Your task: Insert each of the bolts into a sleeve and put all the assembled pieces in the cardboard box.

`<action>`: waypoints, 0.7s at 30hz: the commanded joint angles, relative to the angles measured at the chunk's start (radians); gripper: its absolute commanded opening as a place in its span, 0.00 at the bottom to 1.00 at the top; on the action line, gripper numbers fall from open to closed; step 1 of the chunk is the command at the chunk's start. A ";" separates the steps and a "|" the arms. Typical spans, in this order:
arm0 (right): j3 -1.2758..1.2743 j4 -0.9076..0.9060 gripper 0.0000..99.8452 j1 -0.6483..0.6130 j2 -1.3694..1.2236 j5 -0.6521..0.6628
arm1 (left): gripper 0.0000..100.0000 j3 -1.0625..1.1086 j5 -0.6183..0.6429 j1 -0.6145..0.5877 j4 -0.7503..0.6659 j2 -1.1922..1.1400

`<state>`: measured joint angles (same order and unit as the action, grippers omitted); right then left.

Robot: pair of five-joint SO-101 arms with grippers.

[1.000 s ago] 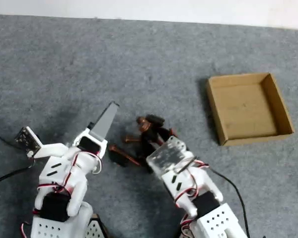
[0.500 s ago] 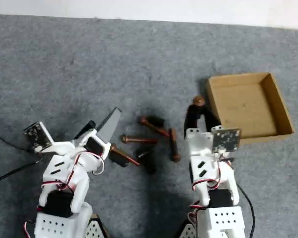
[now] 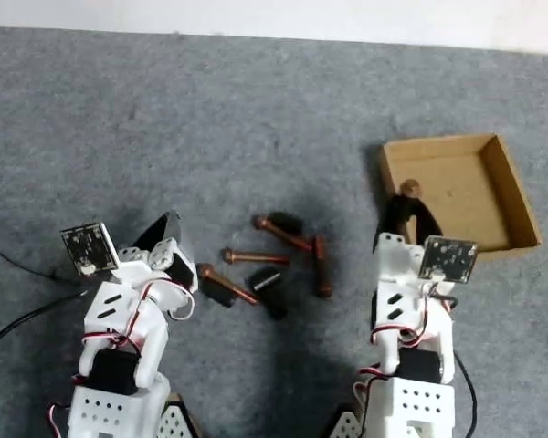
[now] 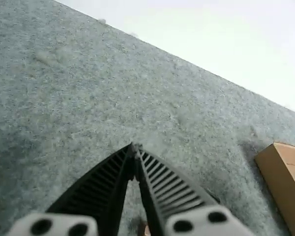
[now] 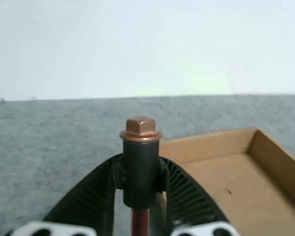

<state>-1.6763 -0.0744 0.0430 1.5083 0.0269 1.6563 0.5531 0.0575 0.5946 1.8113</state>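
well, the biggest thing under me is the grey mat (image 3: pixel 256 109), a fuzzy, felt-like sheet that runs up to a pale, smooth wall (image 3: pixel 274 14). on its right side lies the cardboard box (image 3: pixel 438 143), a shallow, roughly square tray of plain brown board with low upright walls.

my two arms are white plastic shells with thin wires looping over them. my left arm (image 3: pixel 128 319) sits low on the left and my right arm (image 3: pixel 406 338) low on the right, just short of the box.

my right gripper (image 5: pixel 140 169), two black ribbed fingers, is clamped on an assembled piece (image 5: pixel 140 147). it is a smooth black cylindrical sleeve with a copper-coloured bolt through it. the hexagonal head and round flange sit on the sleeve's far end, and the shank comes out between my fingers. seen from above, the piece lies over the left part of the box, just inside its left wall; how high above the floor i cannot tell.

my left gripper (image 4: pixel 135 152) is clenched on nothing, its ribbed black fingers meeting at the tips above bare mat.

between my arms, well apart from the box, lie the loose parts:
- a crosswise bolt (image 3: pixel 254 257) on its own
- a lengthwise bolt (image 3: pixel 321 266) to its right
- an upper slanted bolt (image 3: pixel 297 241) with a black sleeve at its head end
- a lower slanted bolt (image 3: pixel 240 292) near my left gripper, with another black sleeve against it
- a loose sleeve (image 3: pixel 270 278), short, dark and round
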 commanded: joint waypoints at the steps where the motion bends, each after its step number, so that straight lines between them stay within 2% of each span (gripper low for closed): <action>1: -0.154 -0.002 0.00 0.041 0.015 -0.012 | 0.01 0.008 -0.008 -0.010 -0.031 0.010; 5: -0.154 0.008 0.00 0.081 0.015 -0.012 | 0.01 0.025 -0.005 -0.004 -0.031 0.010; 12: -0.079 0.054 0.00 0.079 -0.031 -0.011 | 0.01 0.025 -0.005 -0.002 -0.031 0.010; 16: 0.110 0.062 0.00 0.079 -0.275 -0.012 | 0.01 0.027 -0.003 -0.002 -0.032 0.010; 21: 0.452 0.062 0.00 0.087 -0.768 -0.041 | 0.01 0.038 -0.005 -0.002 -0.040 0.010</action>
<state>-1.4691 -0.0606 0.1166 1.0173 0.0192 1.6717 0.5531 0.0575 0.5854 1.8098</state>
